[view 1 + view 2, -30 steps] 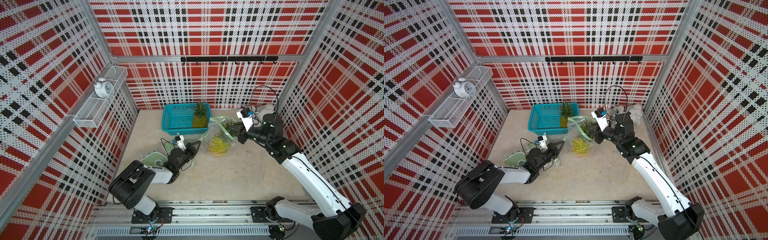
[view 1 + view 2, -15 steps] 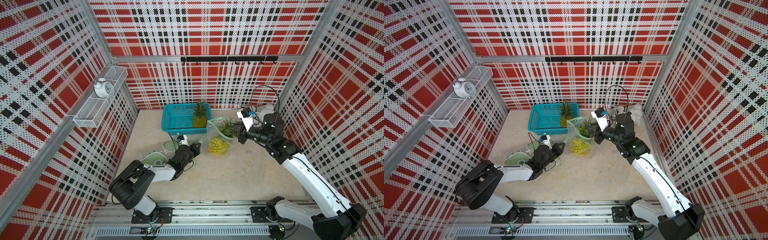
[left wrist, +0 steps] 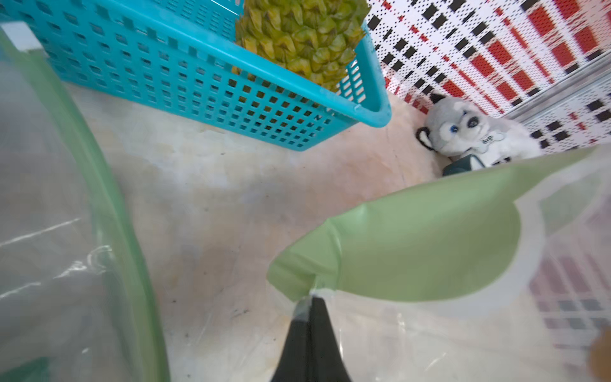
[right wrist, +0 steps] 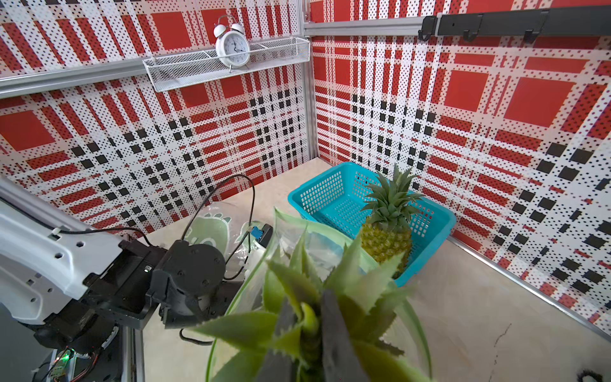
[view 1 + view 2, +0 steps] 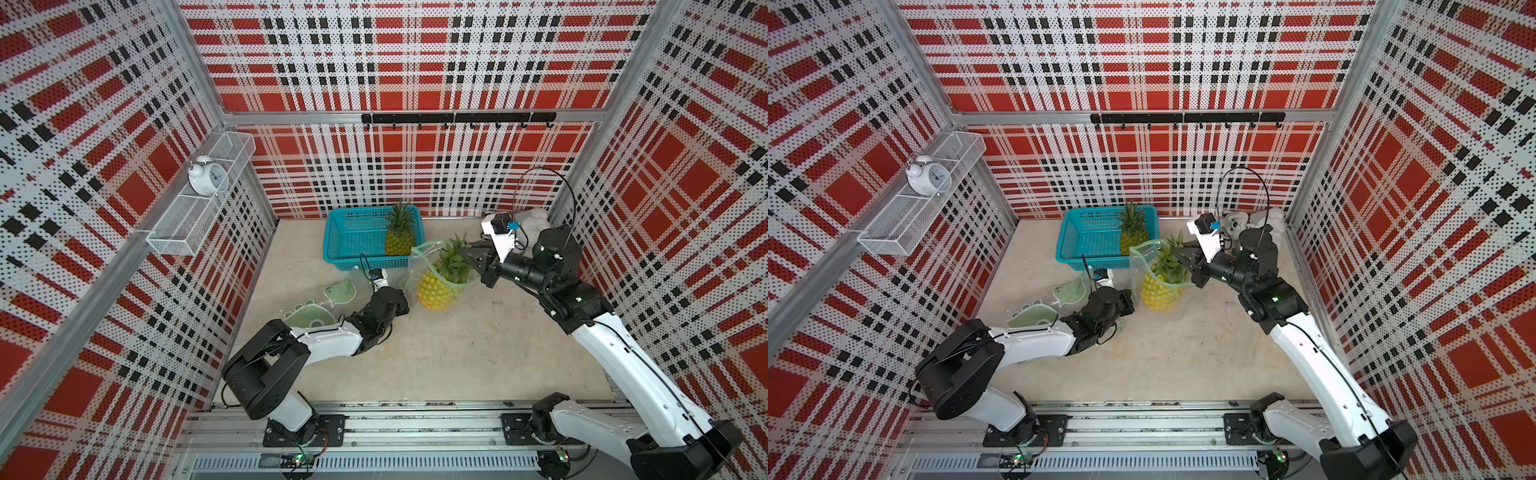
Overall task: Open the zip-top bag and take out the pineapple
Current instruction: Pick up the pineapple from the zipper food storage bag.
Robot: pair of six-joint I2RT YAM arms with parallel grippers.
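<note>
Now we are working the pull-out: our right gripper (image 4: 310, 334) is clenched on the crown of the pineapple (image 5: 436, 286), which is hanging above the floor, its body still down inside the bag (image 5: 419, 259) and its leaves poking out of the open green-rimmed mouth. Our left gripper (image 3: 309, 302) is pinched shut on a fold of the bag's film at its near-left side, low by the floor. To do this well, we are judging that the right arm should be lifting straight along the fruit's axis while the left is holding the film down and back, so the bag is peeling off and not riding up with the fruit. The leaves are a springy, slippery hold, so a slow, steady rise is looking safer than a jerk. We are also minding the basket (image 5: 361, 237) just beyond, with a second pineapple (image 5: 400, 239) in it, so the lift is not swinging far. Much is hard to make out: in both top views the left fingertips are hiding under the wrist, the clear film is nearly vanishing against the floor, and in the right wrist view the fruit's body is cut off, so how far it is sitting inside the bag is unclear.
</note>
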